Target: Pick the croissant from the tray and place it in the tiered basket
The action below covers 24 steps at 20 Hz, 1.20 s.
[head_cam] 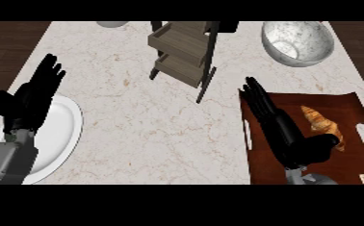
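Your right robot hand (288, 131) hangs over the left part of the tray (334, 169), fingers straight, holding nothing. The croissant (323, 125) lies on the tray just right of it, close by the thumb. The tiered basket (181, 52) stands on the counter (142, 124) ahead-left of that hand. Your left robot hand (35, 95) rests open over a white plate (62, 129)

Croissant (323, 126): golden-brown, curved, lying flat on tray, long axis 11-to-5 o'clock, at 4 o'clock of view. Tray (344, 106): dark red-brown, flat on counter (142, 114), 4 o'clock. Tiered basket (177, 42): two wooden bins, black frame, upright, 12 o'clock.
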Motion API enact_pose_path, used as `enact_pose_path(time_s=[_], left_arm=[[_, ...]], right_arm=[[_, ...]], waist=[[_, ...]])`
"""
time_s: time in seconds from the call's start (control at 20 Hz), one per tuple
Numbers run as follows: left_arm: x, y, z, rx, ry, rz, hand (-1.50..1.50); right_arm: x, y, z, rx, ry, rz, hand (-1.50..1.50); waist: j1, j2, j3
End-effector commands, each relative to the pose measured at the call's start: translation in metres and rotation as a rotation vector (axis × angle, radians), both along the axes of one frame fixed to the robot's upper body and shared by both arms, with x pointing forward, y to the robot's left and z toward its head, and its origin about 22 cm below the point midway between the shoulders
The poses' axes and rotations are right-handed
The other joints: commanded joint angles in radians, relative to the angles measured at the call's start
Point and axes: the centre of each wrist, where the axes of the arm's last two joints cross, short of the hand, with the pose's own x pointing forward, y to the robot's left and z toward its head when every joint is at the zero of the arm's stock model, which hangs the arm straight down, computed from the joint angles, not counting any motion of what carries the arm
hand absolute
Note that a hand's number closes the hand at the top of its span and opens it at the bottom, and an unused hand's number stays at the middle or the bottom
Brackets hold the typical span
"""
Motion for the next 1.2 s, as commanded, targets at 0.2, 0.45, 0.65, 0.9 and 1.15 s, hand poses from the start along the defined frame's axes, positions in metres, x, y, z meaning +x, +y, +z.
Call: enact_pose_path(time_s=[0.2, 0.45, 0.65, 0.9, 1.15], left_arm=[[0.009, -0.026, 0.035, 0.306, -0.225, -0.195, 0.00], [-0.009, -0.061, 0.020, 0.394, -0.278, -0.271, 0.00], [-0.034, -0.079, 0.017, 0.406, -0.261, -0.273, 0.00], [-0.040, -0.071, 0.000, 0.431, -0.262, -0.273, 0.00], [-0.029, -0.070, 0.007, 0.425, -0.258, -0.248, 0.00]], right_arm=[[0.007, 0.007, 0.059, 0.107, -0.304, 0.641, 1.50], [0.035, -0.121, 0.016, -0.119, -0.170, 0.125, -1.50], [0.043, -0.175, 0.028, -0.060, -0.295, 0.252, -1.50], [0.049, -0.207, 0.089, -0.489, -0.207, 0.417, -1.50], [0.045, -0.216, 0.156, -1.001, -0.145, 0.446, -1.50]], waist=[[-0.005, 0.013, 0.025], [-0.010, 0.030, 0.020], [-0.004, 0.023, 0.017], [-0.006, 0.021, 0.014], [-0.027, 0.020, 0.012]])
